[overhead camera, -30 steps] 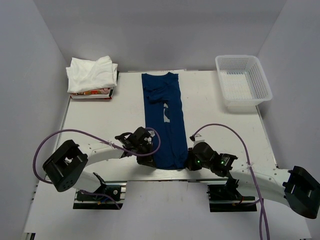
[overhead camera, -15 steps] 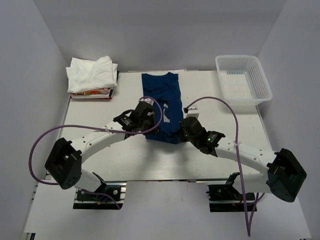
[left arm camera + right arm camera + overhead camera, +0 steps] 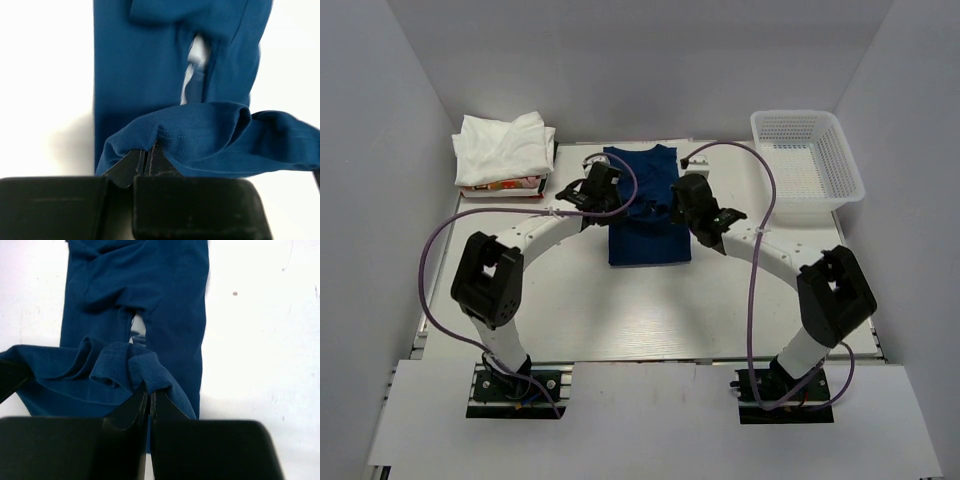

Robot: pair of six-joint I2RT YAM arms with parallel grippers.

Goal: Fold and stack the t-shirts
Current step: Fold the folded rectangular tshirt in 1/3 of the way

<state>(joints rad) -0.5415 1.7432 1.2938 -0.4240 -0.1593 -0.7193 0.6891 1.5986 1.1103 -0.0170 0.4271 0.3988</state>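
basket (image 3: 808,165): white mesh tub at the far right corner of the bench (image 3: 570,300). All the shirts lie outside it, well apart.

white tees (image 3: 503,148): folded pile at the far left corner, sitting on something with red print (image 3: 508,186). Can't tell what that is.

navy tee (image 3: 648,215): middle of the bench, toward the far edge, between the 2 arms. Both sides are folded in, so it's a narrow strip.

long axis: runs near-to-far, with the collar end at the far edge. The near hem is lifted off the bench and doubled back over the body.

print (image 3: 192,70): just a pale sliver showing in the gap between the folded-in sides.

left pincer (image 3: 147,156): pretty much closed, with the left corner of the hem pinched between its tips. The stitched edge droops off to the right.

right pincer (image 3: 149,394): same deal, squeezed tight on the right hem corner, with the cloth bunched up just above its tips.
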